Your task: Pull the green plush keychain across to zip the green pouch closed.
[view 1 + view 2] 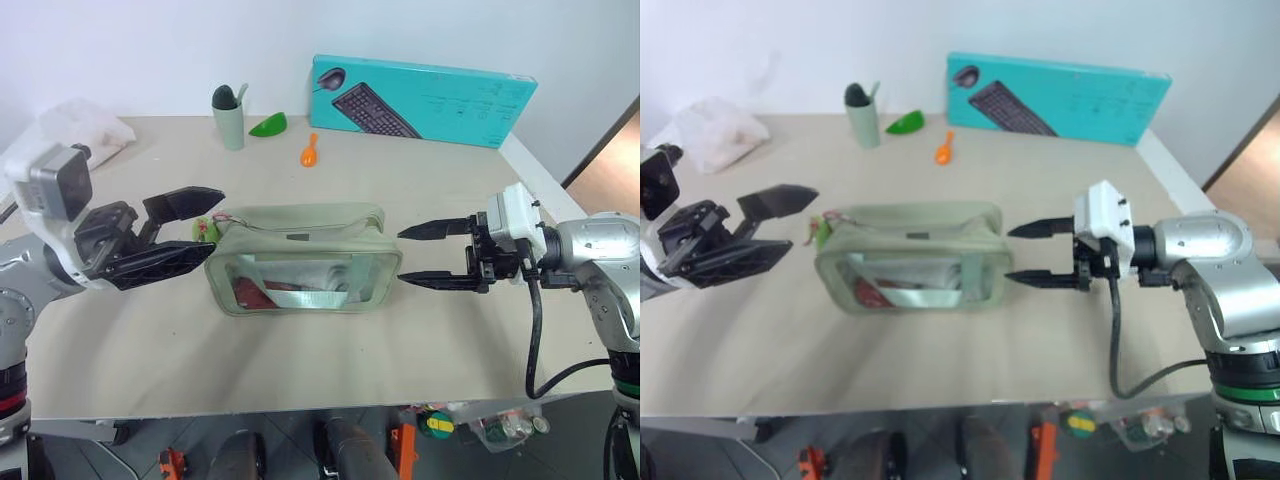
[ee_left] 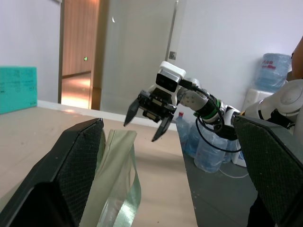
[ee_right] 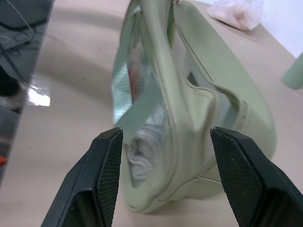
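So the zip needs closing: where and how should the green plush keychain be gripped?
Pinch the green plush keychain itself, coming from the robot's left. It sticks out past that end of the green pouch, and the open left gripper is already beside it.

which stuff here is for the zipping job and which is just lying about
For the job: pouch, keychain, left gripper, right gripper.
Lying about: cup, green leaf piece, orange spoon, keyboard box, plastic bag.
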You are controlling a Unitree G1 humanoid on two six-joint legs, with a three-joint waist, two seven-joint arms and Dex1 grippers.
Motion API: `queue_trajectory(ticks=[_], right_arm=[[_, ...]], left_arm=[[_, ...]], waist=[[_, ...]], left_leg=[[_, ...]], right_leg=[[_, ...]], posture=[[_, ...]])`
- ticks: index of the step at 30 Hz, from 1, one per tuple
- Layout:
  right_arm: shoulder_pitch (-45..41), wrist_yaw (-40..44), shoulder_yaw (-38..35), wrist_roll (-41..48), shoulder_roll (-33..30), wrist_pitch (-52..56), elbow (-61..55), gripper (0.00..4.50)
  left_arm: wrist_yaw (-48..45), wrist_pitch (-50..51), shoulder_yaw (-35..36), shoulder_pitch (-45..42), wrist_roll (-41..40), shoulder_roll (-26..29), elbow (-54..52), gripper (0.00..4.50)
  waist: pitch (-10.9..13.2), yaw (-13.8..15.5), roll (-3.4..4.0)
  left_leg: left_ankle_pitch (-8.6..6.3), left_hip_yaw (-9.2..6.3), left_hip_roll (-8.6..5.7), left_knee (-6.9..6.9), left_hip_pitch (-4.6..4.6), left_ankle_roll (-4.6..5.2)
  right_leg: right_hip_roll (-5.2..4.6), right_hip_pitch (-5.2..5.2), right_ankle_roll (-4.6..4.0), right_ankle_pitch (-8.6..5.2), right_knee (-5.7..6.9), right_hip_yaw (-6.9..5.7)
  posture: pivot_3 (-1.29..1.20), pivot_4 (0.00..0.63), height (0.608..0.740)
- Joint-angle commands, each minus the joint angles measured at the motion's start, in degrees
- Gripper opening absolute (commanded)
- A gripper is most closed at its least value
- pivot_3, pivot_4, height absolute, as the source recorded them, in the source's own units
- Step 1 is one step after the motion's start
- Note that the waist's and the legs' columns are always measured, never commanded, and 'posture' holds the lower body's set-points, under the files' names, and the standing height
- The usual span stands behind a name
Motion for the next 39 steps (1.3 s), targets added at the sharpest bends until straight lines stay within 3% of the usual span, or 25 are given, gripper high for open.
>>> queue_trajectory(ticks=[1,5,10,14,20,29,39], right_arm=[[-1.0,-2.32,0.37,-0.66,2.05,-1.0,0.11,3.01],[-1.34,-2.38,0.75,0.06,3.05,-0.38,0.13,3.01],[-0.4,-1.27,2.31,-0.5,4.02,-1.45,0.44,1.55],[-0.37,-1.06,2.98,-0.59,4.57,-1.97,0.87,0.04],[-0.15,-0.79,3.15,-0.41,4.7,-2.3,0.96,0.04],[1.47,-3.5,2.73,-1.13,5.05,-1.74,0.33,0.04],[1.43,-4.35,3.7,-1.24,5.98,-1.55,-0.52,0.04]], left_arm=[[-0.68,-0.07,-0.21,-1.75,0.26,-0.19,-0.27,4.5],[-0.5,0.02,0.22,-1.78,0.29,-0.18,-0.4,4.5],[0.38,0.18,1.85,-0.96,-0.52,0.15,-0.91,4.5],[1.29,0.3,3.02,-0.5,-1.36,0.16,-1.27,4.5],[3.78,0.37,5.28,-0.16,-2.74,-0.24,-1.09,4.5],[4.09,0.91,13.1,10.29,2.28,3.83,7.82,4.5],[6.94,-0.37,9.6,10.43,10.11,0.7,13.88,4.5]], waist=[[0.0,-0.01,0.0],[0.0,0.02,0.0],[0.0,0.03,0.0],[0.0,0.04,0.0],[0.0,0.04,0.0],[0.0,0.04,0.0],[-0.01,0.04,-0.01]], left_leg=[[0.0,0.01,0.02,0.0,0.01,0.0],[0.0,0.0,0.01,0.0,-0.01,-0.01],[0.0,0.01,-0.04,-0.02,-0.03,-0.01],[0.0,0.0,-0.05,-0.02,-0.03,-0.01],[0.0,-0.01,-0.03,-0.02,-0.02,-0.01],[0.0,-0.02,0.06,-0.07,0.01,-0.01],[0.01,0.18,0.11,0.0,0.07,-0.01]], right_leg=[[0.01,0.0,0.0,0.0,0.0,0.0],[0.02,0.0,0.02,0.01,0.01,0.03],[-0.04,0.0,0.01,0.01,0.0,0.05],[-0.06,0.0,0.01,0.01,0.0,0.05],[-0.03,0.0,0.01,0.01,0.0,0.02],[0.0,-0.03,-0.06,-0.04,0.01,-0.08],[-0.08,-0.04,-0.12,-0.08,-0.01,0.0]], posture=[[0.0,0.15,0.74],[0.0,0.15,0.74],[0.0,0.15,0.74],[0.0,0.15,0.74],[0.0,0.15,0.74],[0.0,0.15,0.74],[0.0,0.15,0.74]])
